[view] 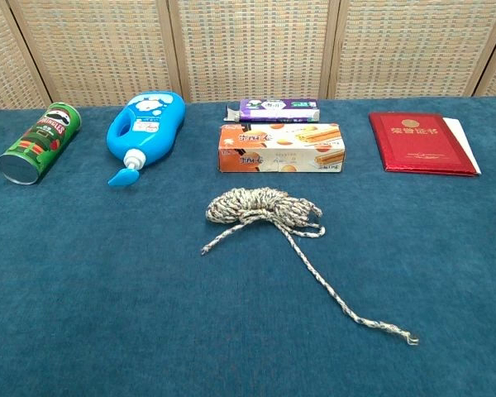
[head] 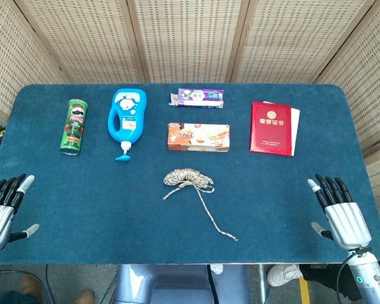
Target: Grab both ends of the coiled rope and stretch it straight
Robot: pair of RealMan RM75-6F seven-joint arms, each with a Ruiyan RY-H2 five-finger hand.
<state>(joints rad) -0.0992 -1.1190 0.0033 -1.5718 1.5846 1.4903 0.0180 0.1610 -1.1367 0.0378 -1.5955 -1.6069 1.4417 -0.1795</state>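
A pale braided rope (head: pixel 189 177) (view: pixel 261 207) lies coiled at the middle of the blue table. One short end (head: pixel 167 196) (view: pixel 208 246) trails to the front left of the coil. A longer tail runs to the front right and finishes in a frayed end (head: pixel 232 237) (view: pixel 403 334). My left hand (head: pixel 3 206) hovers near the table's front left corner, fingers spread, holding nothing. My right hand (head: pixel 341 212) hovers near the front right corner, likewise empty. Both hands are far from the rope. The chest view shows neither hand.
Behind the rope lie a green crisps can (head: pixel 73 126) (view: pixel 38 142), a blue pump bottle (head: pixel 126 119) (view: pixel 143 128), an orange biscuit box (head: pixel 198 137) (view: pixel 281 148), a purple box (head: pixel 201 97) (view: pixel 279 108) and a red booklet (head: pixel 271 127) (view: pixel 418 142). Wicker screens stand behind the table.
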